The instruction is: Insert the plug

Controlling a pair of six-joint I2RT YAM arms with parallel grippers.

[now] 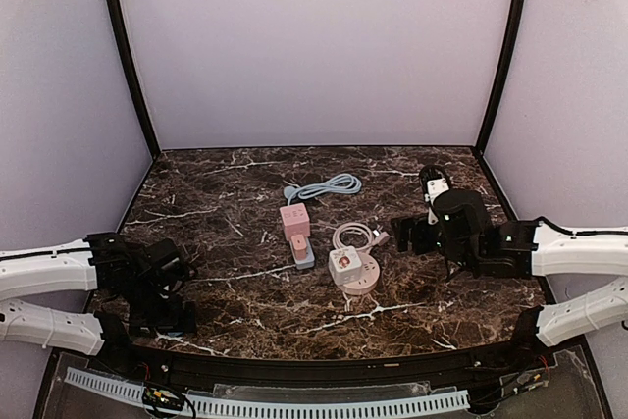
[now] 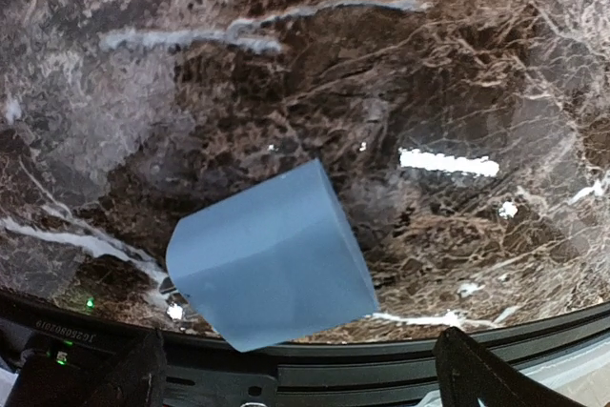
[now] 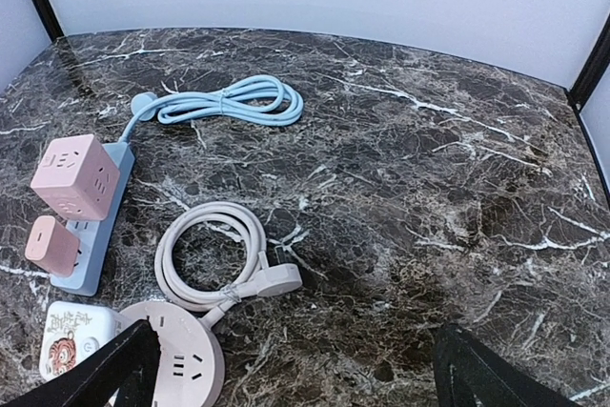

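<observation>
A white flat plug (image 3: 276, 280) lies on the marble on the end of a coiled white cord (image 3: 205, 254). The cord runs to a round pale socket block (image 3: 181, 361). The plug also shows in the top view (image 1: 379, 238), and so does the round block (image 1: 359, 276). My right gripper (image 3: 295, 331) is open and empty, and hovers just right of the plug (image 1: 404, 235). My left gripper (image 1: 165, 313) is open at the near left, far from the sockets. A blue-grey blocky shape (image 2: 272, 254) fills the middle of its wrist view; I cannot tell what it is.
A blue power strip (image 3: 95, 235) carries a pink cube adapter (image 3: 76, 176) and a pink plug (image 3: 52, 245). Its blue cord (image 3: 224, 102) is coiled behind. A white cube adapter (image 3: 69, 350) sits by the round block.
</observation>
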